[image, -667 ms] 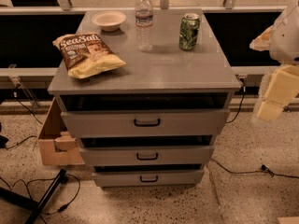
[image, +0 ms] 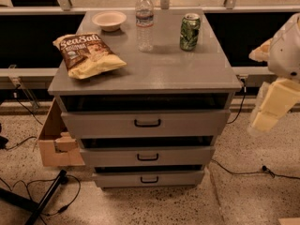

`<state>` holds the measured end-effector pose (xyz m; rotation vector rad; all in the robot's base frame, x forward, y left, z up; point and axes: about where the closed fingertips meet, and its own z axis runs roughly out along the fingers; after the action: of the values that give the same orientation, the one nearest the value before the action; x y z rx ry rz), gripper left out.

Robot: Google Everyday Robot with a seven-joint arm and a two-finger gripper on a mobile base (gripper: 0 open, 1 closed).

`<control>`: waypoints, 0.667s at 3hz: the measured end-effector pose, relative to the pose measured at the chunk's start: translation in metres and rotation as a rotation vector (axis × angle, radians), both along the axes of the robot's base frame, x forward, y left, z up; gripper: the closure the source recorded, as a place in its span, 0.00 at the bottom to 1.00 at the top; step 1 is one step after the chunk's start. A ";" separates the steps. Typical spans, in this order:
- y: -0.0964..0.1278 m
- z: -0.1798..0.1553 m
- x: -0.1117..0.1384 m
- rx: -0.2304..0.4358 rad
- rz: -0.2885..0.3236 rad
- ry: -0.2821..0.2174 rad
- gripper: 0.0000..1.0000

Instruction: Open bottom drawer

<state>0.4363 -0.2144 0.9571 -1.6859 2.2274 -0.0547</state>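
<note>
Grey three-drawer cabinet (image: 220,121) stands on speckled floor (image: 243,191), seen from the front and slightly above. The bottom drawer (image: 187,178) sits lowest in the stack, just above the floor, with the slimmest front of the three and a small black bar handle (image: 149,179) at its centre. A dark gap shows above its front edge, and nothing touches it. The middle drawer (image: 187,156) and top drawer (image: 197,123) sit above it, each with a dark strip over its front too. The pincer (image: 268,111) hangs well off to the right of the cabinet, a pale cream shape at about top-drawer height and apart from every handle. It is released, not clenched. On the tabletop (image: 159,71) a chip bag (image: 89,55) lies flat at the left, with a small bowl (image: 108,20) behind it. A clear water bottle (image: 144,21) stands upright near the middle back and a green can (image: 190,32) upright to its right. A cardboard box (image: 56,142) leans against the cabinet's left side. Black cables (image: 243,172) trail over the floor.
</note>
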 end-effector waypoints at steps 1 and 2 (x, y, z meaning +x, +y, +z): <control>0.012 -0.045 -0.009 0.071 -0.023 -0.006 0.00; 0.031 -0.096 -0.015 0.058 -0.056 -0.029 0.00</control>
<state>0.4217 -0.1833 0.8610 -1.5824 2.2334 -0.0277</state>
